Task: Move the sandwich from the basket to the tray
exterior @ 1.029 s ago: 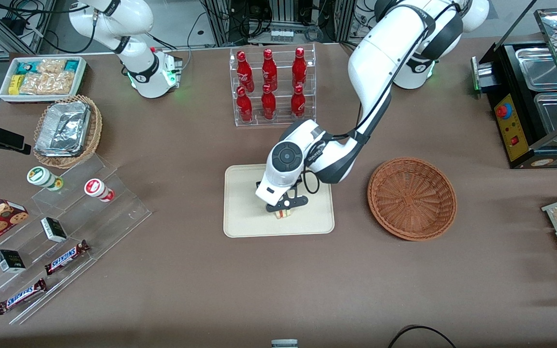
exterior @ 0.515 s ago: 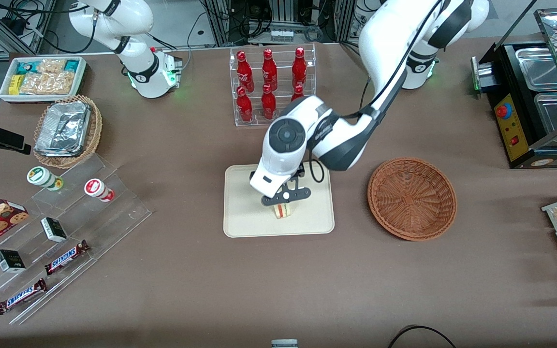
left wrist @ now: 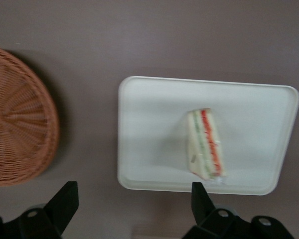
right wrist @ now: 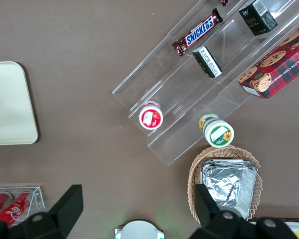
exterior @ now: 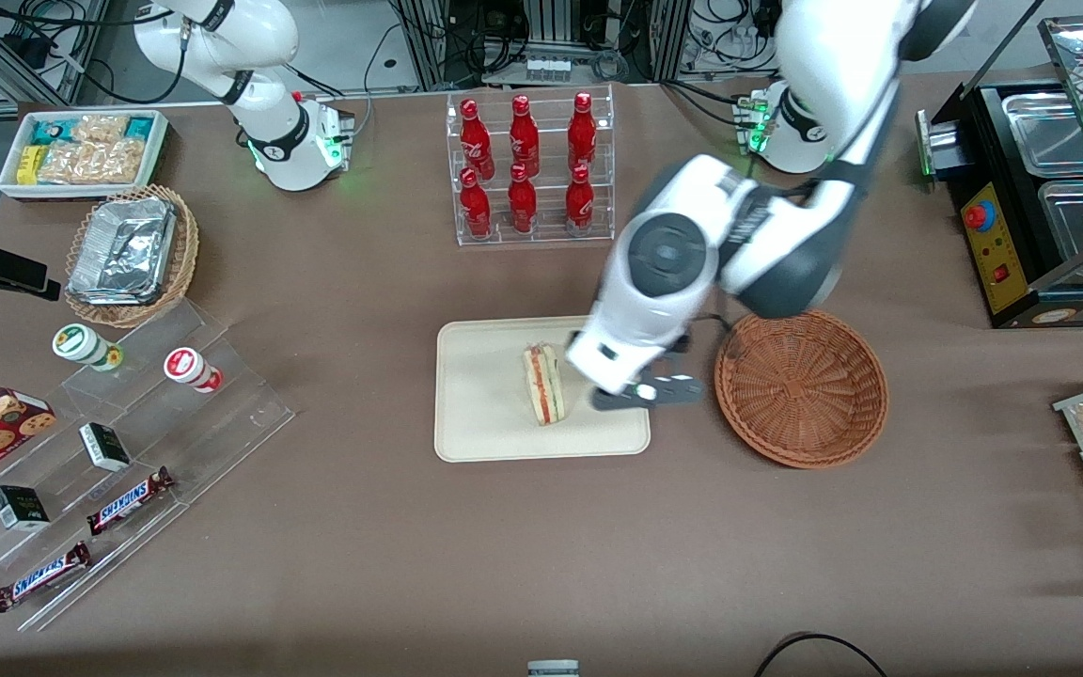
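Hovering my gripper [exterior: 647, 395], fingers apart, holding nothing, over tray [exterior: 485, 414] edge nearest basket [exterior: 801, 385] | sandwich [exterior: 543, 384] on tray | Snickers bars [exterior: 133, 500] toward the end away from the parked arm.

White Franka arm with grey joints and a black gripper

The left arm [exterior: 739, 235] has glossy white shells, dark grey joint bands and a round grey cap above the jaws; its gripper [exterior: 647, 393] is black, the jaws spread wide, black fingers [left wrist: 65, 199] tapering to points.
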